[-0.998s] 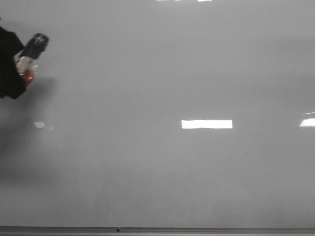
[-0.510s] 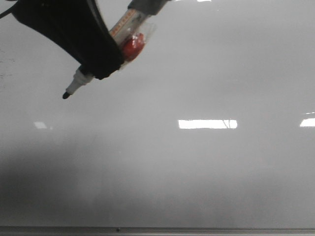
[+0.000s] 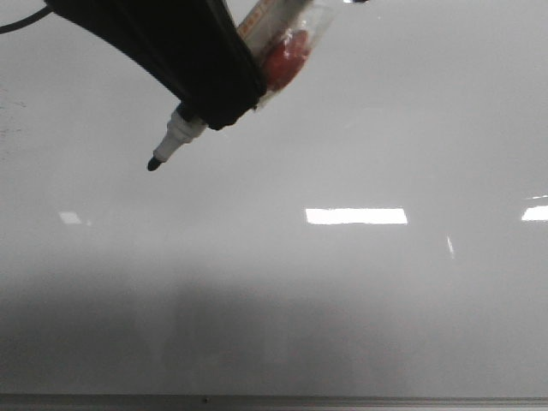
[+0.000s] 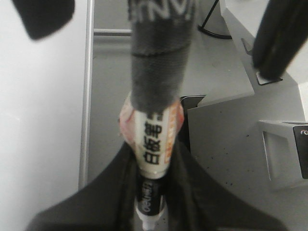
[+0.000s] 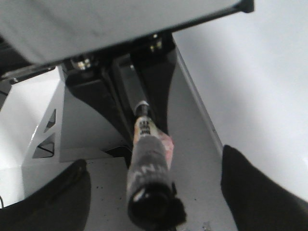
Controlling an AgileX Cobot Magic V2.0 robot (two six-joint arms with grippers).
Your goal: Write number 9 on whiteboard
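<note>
No number 9 on the whiteboard [image 3: 360,300] yet, it's blank. The marker [image 3: 175,141] is clamped in the left gripper [image 3: 218,94], tip hanging over the upper left. Right gripper [image 5: 154,192] spread wide, empty. Handover step; next, right gripper closes and takes the marker

Speckled grey floor [image 4: 226,159]; white angular furniture panels [image 4: 284,144]; bright rectangular ceiling-light reflections [image 3: 356,216].

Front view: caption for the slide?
Left gripper holds a marker, black tip uncapped, over the blank whiteboard; no 9 drawn yet.
</note>
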